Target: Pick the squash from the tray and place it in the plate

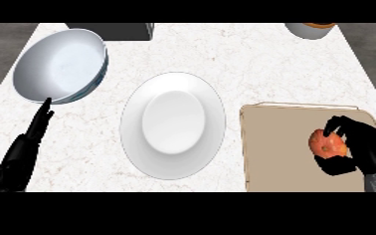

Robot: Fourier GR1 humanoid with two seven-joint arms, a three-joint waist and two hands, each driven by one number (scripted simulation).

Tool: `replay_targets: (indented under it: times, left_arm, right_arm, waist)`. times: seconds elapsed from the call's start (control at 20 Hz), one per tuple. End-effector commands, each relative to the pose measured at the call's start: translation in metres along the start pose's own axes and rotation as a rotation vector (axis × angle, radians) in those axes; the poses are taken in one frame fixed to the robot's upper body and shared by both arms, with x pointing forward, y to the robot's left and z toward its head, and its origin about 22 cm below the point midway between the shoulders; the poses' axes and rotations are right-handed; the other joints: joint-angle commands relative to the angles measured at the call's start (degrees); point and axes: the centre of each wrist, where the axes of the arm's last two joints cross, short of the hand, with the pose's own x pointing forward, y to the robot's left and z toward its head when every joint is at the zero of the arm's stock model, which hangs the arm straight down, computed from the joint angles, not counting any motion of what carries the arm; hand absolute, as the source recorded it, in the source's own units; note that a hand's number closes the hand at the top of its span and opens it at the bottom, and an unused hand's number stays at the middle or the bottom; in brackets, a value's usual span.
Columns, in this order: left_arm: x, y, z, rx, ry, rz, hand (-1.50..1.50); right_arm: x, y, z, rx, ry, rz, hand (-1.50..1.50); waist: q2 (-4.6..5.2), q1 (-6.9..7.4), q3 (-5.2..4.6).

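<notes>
An orange-red squash (327, 143) lies on the tan tray (283, 144) at the right, near the tray's right side. My right hand (357, 147) is curled round it from the right, with fingers over its top and the thumb below it. The white plate (173, 124) sits in the middle of the counter, left of the tray, with nothing on it. My left hand (26, 147) rests open at the lower left, fingers pointing up toward the bowl.
A large pale blue-white bowl (60, 64) stands at the back left. A dark box (117, 30) sits at the back edge, and a round container (312, 29) at the back right. Marble counter (257, 64) surrounds the plate.
</notes>
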Motion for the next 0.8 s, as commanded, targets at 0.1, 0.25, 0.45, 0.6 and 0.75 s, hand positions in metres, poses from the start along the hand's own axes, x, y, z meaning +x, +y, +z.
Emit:
replay_targets:
  times: [0.1, 0.25, 0.45, 0.6, 0.75]
  left_arm:
    - [-0.006, -0.008, -0.003, 0.006, -0.002, -0.002, 0.0]
    - [-0.01, 0.005, -0.006, 0.02, 0.007, -0.014, 0.0]
    - [-0.001, -0.004, 0.003, 0.009, 0.014, 0.005, 0.0]
    - [-0.008, 0.006, 0.002, -0.002, 0.007, -0.001, 0.0]
    - [-0.014, 0.009, -0.002, -0.002, -0.009, 0.007, 0.0]
  right_arm:
    - [0.026, -0.036, 0.026, -0.263, -0.059, 0.0, 1.5]
    - [0.039, -0.063, 0.042, -0.361, -0.181, -0.036, 1.5]
    - [0.091, -0.065, 0.079, -0.405, -0.367, -0.186, 1.5]
    - [0.105, -0.072, 0.089, -0.353, -0.472, -0.219, 1.5]
    - [0.133, -0.098, 0.114, -0.355, -0.514, -0.22, 1.5]
  waist:
    - [0.19, -0.34, 0.12]
    - [0.15, -0.63, 0.12]
    - [-0.03, -0.11, 0.16]
    - [0.24, 0.48, 0.16]
    - [0.32, 0.62, 0.1]
